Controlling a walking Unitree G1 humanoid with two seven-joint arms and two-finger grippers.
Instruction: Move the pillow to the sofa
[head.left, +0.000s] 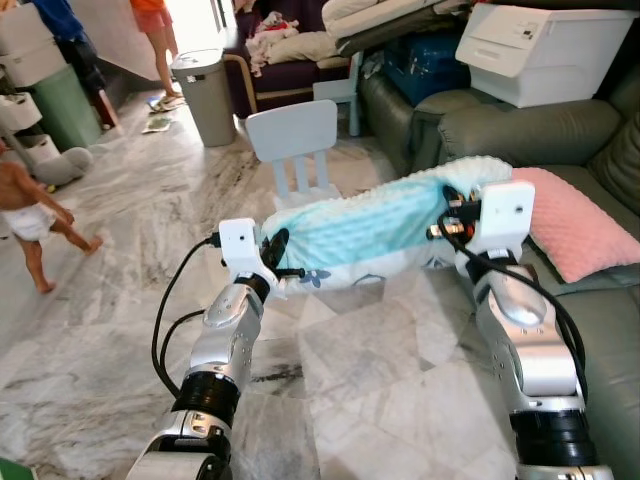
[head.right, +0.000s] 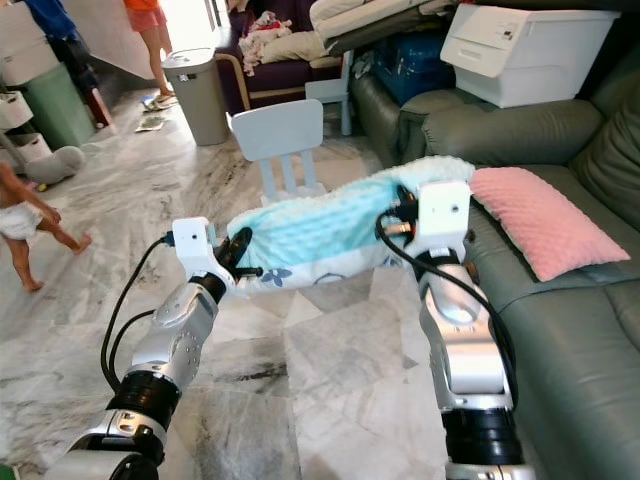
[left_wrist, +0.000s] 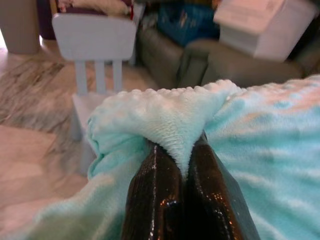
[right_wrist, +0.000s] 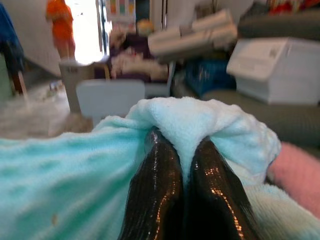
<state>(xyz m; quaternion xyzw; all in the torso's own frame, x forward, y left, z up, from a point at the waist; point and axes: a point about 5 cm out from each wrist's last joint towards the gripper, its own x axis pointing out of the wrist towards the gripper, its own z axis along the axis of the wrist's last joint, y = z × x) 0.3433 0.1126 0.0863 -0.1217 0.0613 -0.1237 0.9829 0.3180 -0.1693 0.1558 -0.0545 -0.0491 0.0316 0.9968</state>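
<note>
A long mint-green fleece pillow (head.left: 365, 228) hangs in the air between my two arms, above the marble floor and just left of the grey-green sofa (head.left: 590, 330). My left gripper (head.left: 272, 252) is shut on its left end, the fabric pinched between the black fingers (left_wrist: 155, 200). My right gripper (head.left: 448, 218) is shut on the right end, fabric bunched over its fingers (right_wrist: 215, 195). The pillow's right end (head.right: 440, 170) reaches the sofa's front edge.
A pink pillow (head.left: 575, 225) lies on the sofa seat. A small pale blue chair (head.left: 297, 145) stands just behind the held pillow. A grey bin (head.left: 205, 95), white storage box (head.left: 545, 50), a small child (head.left: 30, 225) at left and people (head.left: 155, 40) further back.
</note>
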